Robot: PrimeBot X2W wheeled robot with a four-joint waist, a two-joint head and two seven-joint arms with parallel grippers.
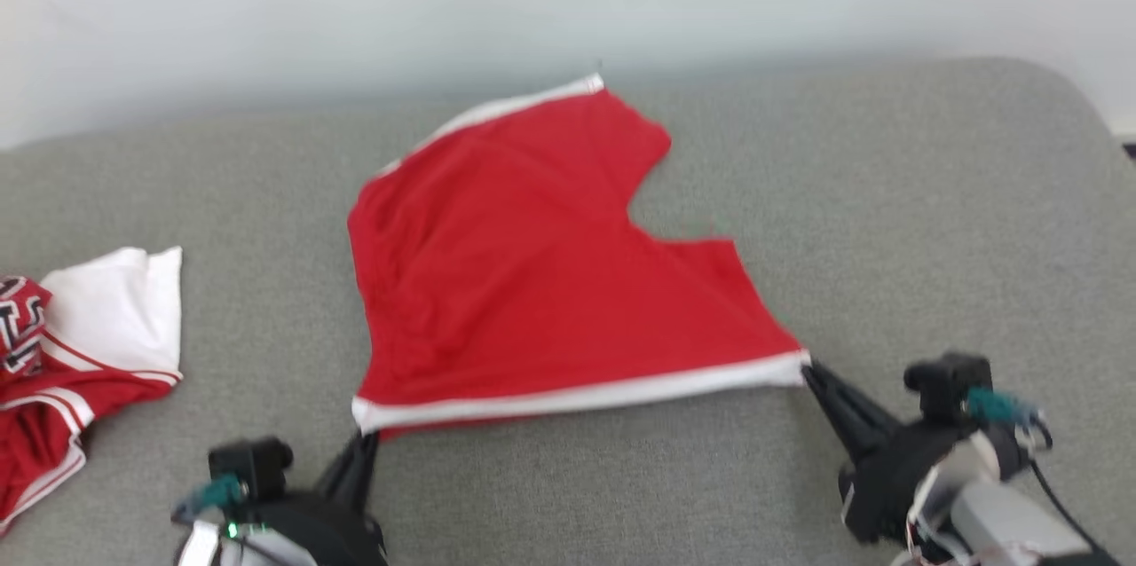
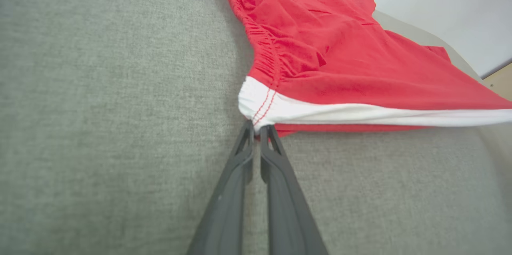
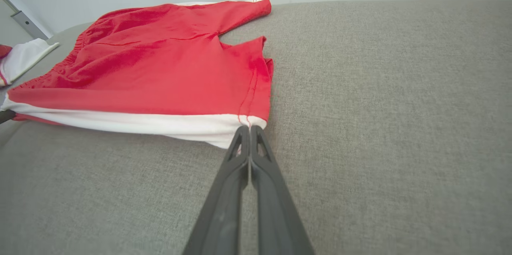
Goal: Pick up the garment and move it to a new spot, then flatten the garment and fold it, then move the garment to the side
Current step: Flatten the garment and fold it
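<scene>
2 shorts (image 1: 532,282) edge-corners clamped: left gripper (image 1: 366,438), right gripper (image 1: 809,369) | open cushion (image 1: 932,220) rightward

Legible text: none. Jersey (image 1: 22,326), red and white, at the head view's left edge: white block lettering with dark outline, cut off by the frame and blurred; the letters cannot be read. Shorts (image 1: 532,264), red with white trim: no readable marking.

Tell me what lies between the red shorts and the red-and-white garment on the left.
Bare grey upholstery, seen in the head view, runs from the red shorts to the red-and-white garment.
</scene>
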